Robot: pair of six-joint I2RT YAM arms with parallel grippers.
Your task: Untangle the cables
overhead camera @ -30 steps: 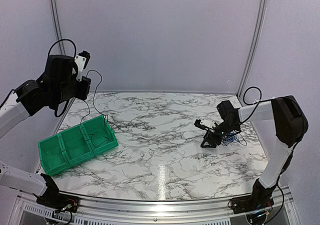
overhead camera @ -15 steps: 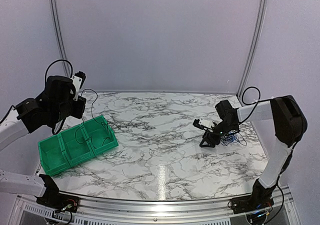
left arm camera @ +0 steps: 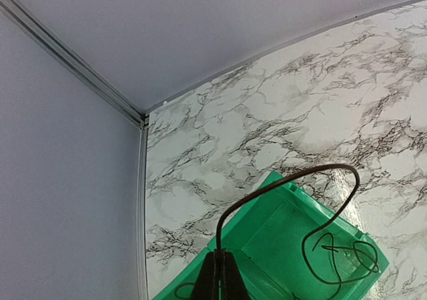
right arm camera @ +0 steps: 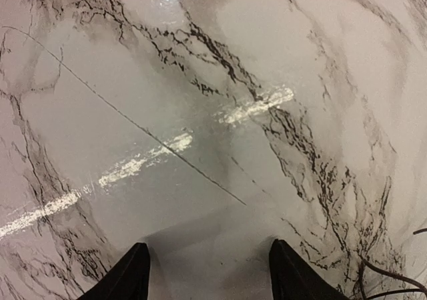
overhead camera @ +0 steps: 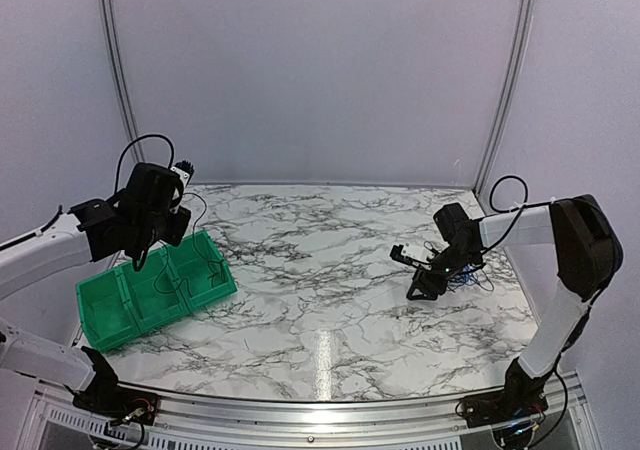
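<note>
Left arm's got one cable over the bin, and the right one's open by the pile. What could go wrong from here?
1. The black cable arcs stiffly out of the shut left gripper, with its coiled end in the green bin's end compartment and another length in the middle one. On release it may spring out over the rim.
2. The right gripper is open over bare table, with the remaining cables at the edge of its wrist view. Closing here would likely catch nothing.

Left arm [overhead camera: 45,250] and right arm [overhead camera: 555,315] alike: white tubular links, bulky black joint housings, black cable loops arching off the joints; left hand [left arm camera: 219,263] and right hand [right arm camera: 208,263] black, fingers tapering.
</note>
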